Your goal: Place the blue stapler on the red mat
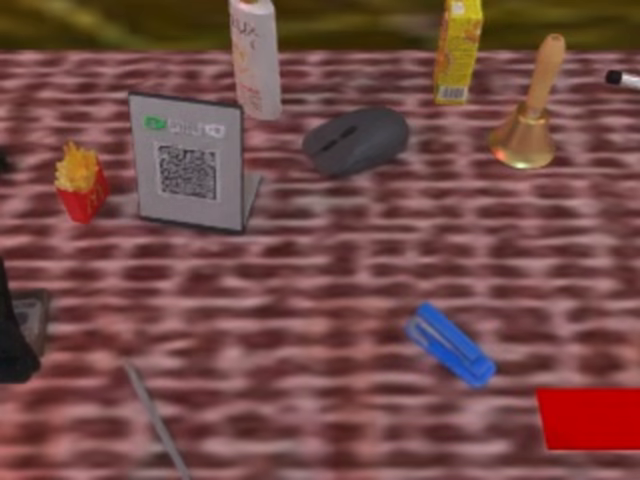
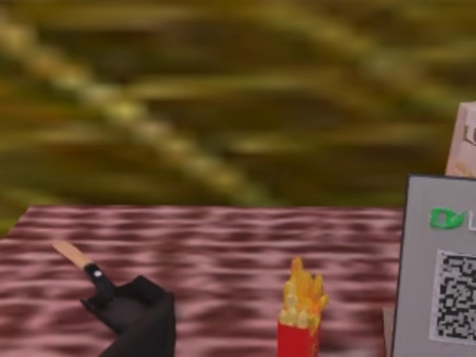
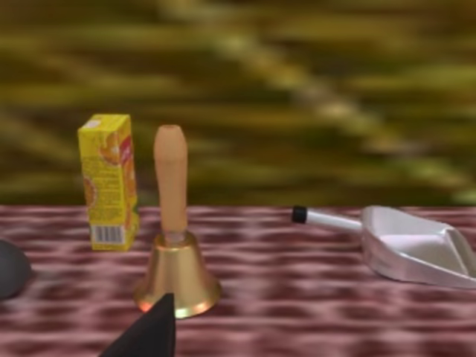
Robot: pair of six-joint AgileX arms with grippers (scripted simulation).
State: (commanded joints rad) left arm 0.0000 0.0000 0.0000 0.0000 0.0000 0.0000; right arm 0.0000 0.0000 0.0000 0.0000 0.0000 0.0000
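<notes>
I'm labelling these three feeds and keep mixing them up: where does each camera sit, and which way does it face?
Top view: above the table, looking down on the bright blue stapler and flat red mat; the left arm's dark body shows at the left edge.
Left wrist view: low, facing the red fries carton and grey QR sign; a dark gripper tip shows.
Right wrist view: low, facing the brass bell, yellow juice carton and silver scoop.
Top and right wrist views share the bell.

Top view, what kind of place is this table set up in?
Probably a rendered test tabletop, not a real room: a pink mottled table carries unrelated items, such as a grey QR-code sign stand, a brass bell with a wooden handle and a red carton of fries, against a blurred olive backdrop.
</notes>
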